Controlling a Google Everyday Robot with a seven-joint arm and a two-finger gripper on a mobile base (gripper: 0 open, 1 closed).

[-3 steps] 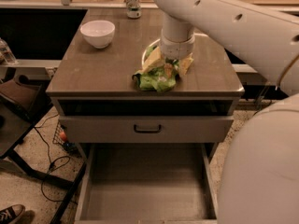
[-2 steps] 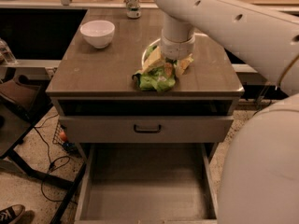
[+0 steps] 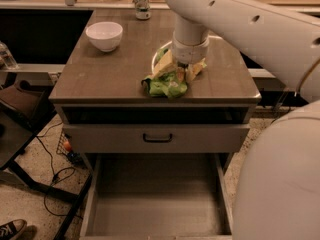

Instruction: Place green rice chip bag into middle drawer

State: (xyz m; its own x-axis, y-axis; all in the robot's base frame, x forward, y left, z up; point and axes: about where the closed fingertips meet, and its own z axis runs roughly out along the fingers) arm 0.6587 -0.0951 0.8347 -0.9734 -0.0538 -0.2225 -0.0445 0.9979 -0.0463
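Observation:
The green rice chip bag [image 3: 167, 85] lies crumpled on the wooden cabinet top [image 3: 115, 74], near its front edge and right of centre. My gripper [image 3: 183, 70] comes straight down from the white arm and sits on the bag's back part, touching it. The bag's front lobe sticks out toward the front edge. The middle drawer [image 3: 157, 204] is pulled wide open below, with a bare grey floor and low side walls. It sits directly under and in front of the bag.
A white bowl [image 3: 104, 35] stands at the back left of the top, and a can [image 3: 142, 3] at the back. A shut drawer front with a dark loop handle [image 3: 157, 138] is above the open drawer. A chair and cables are on the left floor.

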